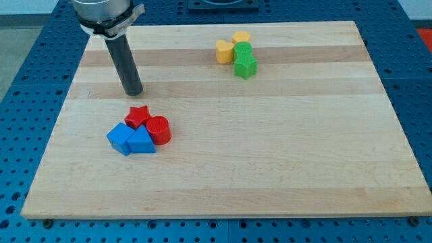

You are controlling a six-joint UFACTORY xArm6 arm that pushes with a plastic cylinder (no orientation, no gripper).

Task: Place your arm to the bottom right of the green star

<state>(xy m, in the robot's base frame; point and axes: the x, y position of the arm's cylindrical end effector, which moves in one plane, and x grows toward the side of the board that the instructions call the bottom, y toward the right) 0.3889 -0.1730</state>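
Note:
The green star (246, 66) lies near the view's top, right of centre, on the wooden board (283, 148). It touches a green round block (243, 50) just above it. A yellow block (224, 51) sits to their left and another yellow block (241, 38) above them. My tip (133, 92) rests on the board far to the left of the green star and slightly lower, just above a red star (138, 116).
Below my tip a cluster holds the red star, a red cylinder (158, 129), a blue cube (120, 138) and a blue triangular block (142, 142). The board's edges meet a blue perforated table (34, 101).

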